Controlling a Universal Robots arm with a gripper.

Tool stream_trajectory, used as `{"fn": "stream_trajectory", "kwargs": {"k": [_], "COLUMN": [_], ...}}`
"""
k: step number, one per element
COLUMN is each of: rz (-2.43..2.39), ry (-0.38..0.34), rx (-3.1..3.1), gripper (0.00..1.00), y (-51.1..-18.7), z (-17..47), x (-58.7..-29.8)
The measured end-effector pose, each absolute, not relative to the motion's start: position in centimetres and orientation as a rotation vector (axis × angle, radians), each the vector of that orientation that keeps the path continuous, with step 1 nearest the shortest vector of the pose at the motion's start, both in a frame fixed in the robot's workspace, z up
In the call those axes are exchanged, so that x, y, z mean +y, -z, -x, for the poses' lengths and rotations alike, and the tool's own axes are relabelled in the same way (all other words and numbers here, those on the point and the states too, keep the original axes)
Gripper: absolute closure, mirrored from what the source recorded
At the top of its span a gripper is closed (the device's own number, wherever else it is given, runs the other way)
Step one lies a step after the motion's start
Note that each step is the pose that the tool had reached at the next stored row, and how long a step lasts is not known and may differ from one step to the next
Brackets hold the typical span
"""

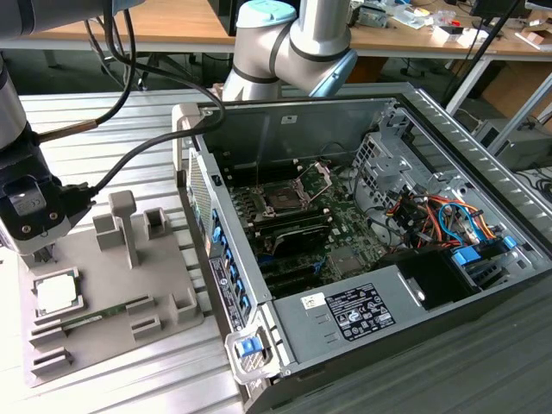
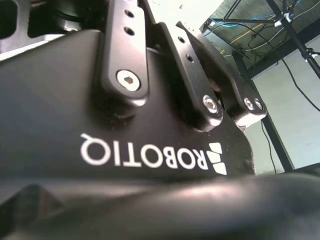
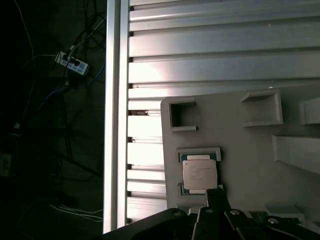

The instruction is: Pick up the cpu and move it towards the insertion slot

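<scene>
Your gripper point(image 1: 36, 248) hangs at the exterior view's left edge, at about 9 o'clock in that picture, over the grey plate point(image 1: 164, 289). The gripper is together.

The cpu point(image 1: 57, 295) lies flat, pale top up, inside the rim of its square holder point(image 1: 60, 274) on that plate. It is at 5 o'clock from the gripper and near it. It is seated in the holder, not lifted.

In the first wrist view you see the cpu point(image 3: 199, 174) framed by the holder point(image 3: 200, 150). The gripper point(image 3: 215, 192) shows its dark front end at one corner of the chip. The two do not touch.

In the second wrist view you see the gripper's black body and its link bars with silver screws, close up.

The slot point(image 1: 283, 200) is at 2 o'clock from the cpu and well apart from it. It is set in the green board point(image 1: 345, 211) inside the open case point(image 1: 276, 129). Its load plate point(image 1: 321, 175) stands tilted up at the slot's 1 o'clock side, so the dark socket is uncovered.

A thin green stick point(image 1: 108, 310) lies on the grey plate at 4 o'clock from the cpu, near it. A black cable point(image 1: 147, 147) runs from the gripper toward 1 o'clock across the ribbed table point(image 1: 103, 116). The arm point(image 1: 293, 43) rises at 12 o'clock in the exterior view, behind the case.
</scene>
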State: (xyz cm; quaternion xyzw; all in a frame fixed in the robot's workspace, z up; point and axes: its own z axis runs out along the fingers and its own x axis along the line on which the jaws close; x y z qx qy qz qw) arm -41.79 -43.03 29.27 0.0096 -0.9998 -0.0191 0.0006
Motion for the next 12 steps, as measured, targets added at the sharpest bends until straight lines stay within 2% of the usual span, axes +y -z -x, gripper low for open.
{"fn": "stream_trajectory", "kwargs": {"k": [12], "rz": [-0.030], "ry": [0.060], "rx": [-3.140], "gripper": [0.89], "y": [-29.15], "z": [41.83], "x": [-43.17]}}
